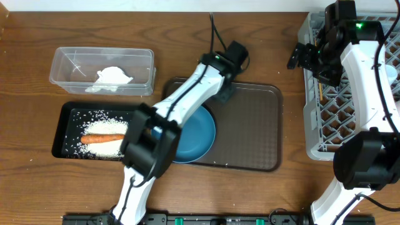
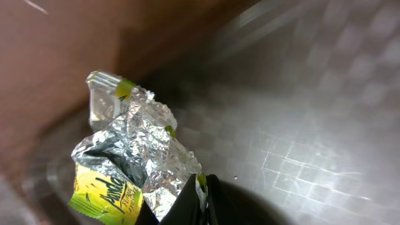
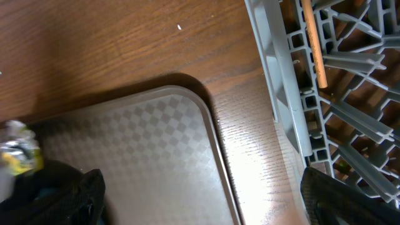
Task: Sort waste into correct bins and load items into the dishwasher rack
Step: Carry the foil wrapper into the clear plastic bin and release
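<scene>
My left gripper is shut on an edge of the crumpled foil-lined wrapper, low over the brown tray's far left corner. In the overhead view the gripper hides the wrapper. The wrapper also shows in the right wrist view. My right gripper is open and empty, beside the grey dishwasher rack's left edge, and also shows in the overhead view. A wooden chopstick lies in the rack. The large blue bowl sits on the brown tray, half under my left arm. The cups are not visible.
The black tray at the left holds white rice and the orange carrot. The clear container behind it holds a crumpled white piece. The brown serving tray lies in the middle, between my arms.
</scene>
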You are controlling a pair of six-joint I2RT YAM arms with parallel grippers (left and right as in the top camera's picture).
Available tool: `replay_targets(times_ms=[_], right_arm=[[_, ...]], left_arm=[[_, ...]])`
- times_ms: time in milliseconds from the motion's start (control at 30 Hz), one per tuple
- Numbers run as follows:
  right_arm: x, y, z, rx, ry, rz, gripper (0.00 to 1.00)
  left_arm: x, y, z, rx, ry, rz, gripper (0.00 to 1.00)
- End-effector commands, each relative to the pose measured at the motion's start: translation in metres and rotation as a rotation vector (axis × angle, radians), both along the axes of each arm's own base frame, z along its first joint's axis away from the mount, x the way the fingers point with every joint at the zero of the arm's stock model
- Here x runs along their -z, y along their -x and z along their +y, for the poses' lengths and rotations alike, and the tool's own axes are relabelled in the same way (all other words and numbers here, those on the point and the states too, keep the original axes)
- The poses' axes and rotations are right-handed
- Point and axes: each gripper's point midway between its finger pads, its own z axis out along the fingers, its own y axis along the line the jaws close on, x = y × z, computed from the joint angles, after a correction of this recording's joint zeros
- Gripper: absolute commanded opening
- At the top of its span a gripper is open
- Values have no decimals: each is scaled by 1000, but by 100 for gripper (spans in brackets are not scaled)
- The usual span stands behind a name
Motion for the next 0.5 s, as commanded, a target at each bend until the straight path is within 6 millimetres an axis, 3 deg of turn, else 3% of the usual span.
replay_targets(times_ms=[0,67,200,300,467], right_arm=[[-6,0,0,-1,3,-16,99],[-6,0,0,-1,3,-16,99],[-6,0,0,-1,3,-16,99],[-6,0,0,-1,3,-16,99],[-6,0,0,-1,3,-16,99]], left_arm=[[-72,-18,14,-70,98,-153,6],[-95,-29,28,-130,141,-208,6],[-131,-55,79,-350,234,-305,6],[-138,-70,123,-504,267,-328,6],[-130,-84,201,-776,300,-327,6]])
